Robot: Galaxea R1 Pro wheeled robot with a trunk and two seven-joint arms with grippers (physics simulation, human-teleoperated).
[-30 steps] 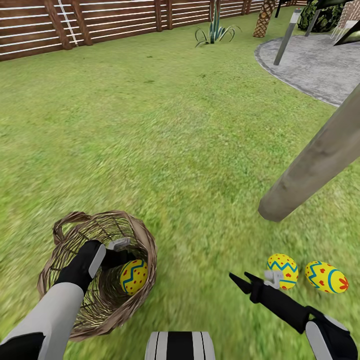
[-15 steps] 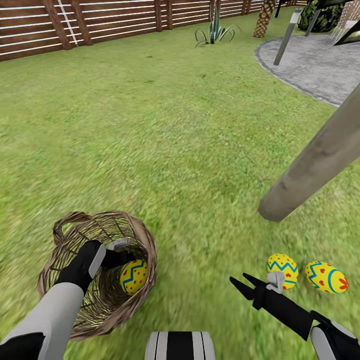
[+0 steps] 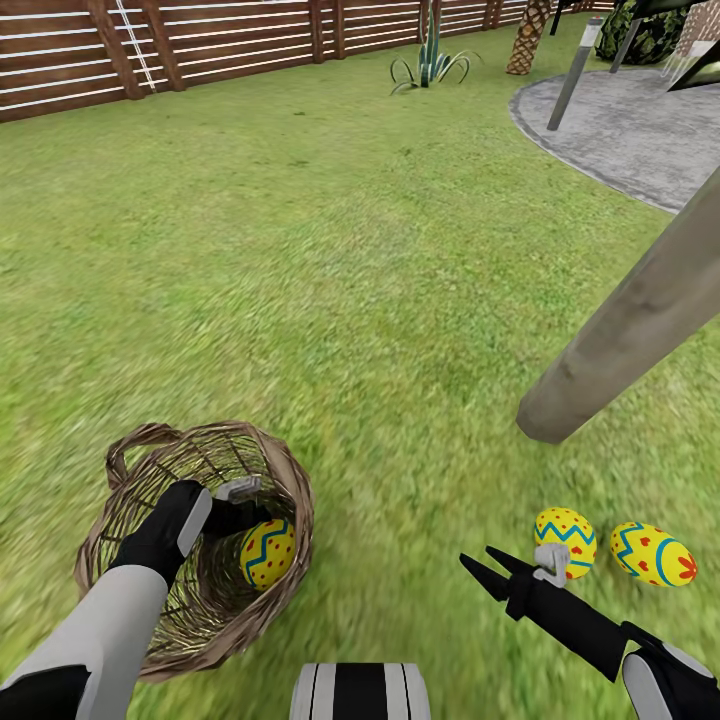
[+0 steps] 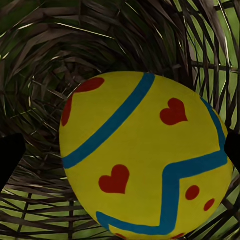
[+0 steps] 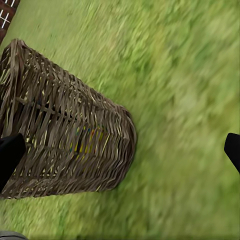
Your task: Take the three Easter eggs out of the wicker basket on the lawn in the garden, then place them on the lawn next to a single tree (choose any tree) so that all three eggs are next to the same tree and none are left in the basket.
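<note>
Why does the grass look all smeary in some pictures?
In the head view the lawn smears toward the near edge; in the right wrist view the grass looks streaky around the wicker basket; in the left wrist view the Easter egg looks sharp.

Left arm [image 3: 95, 630]: forearm shell is showing pale grey, smooth and rounded, turning to matt black at the wrist, with a light grey panel on the wrist's inner face. The left gripper [image 3: 245, 510] is carrying a small pale grey bracket at its top; its fingers [image 4: 10, 157] are appearing as plain black.

Right arm [image 3: 600, 630]: a slim black link is running to a grey-and-black cuff. The right gripper [image 3: 488, 562] is presenting 2 thin, pointed black fingers [image 3: 478, 570] and a small pale grey clip behind them.

Trunk [image 3: 360, 690]: the top is showing white with black stripes running lengthwise.
</note>
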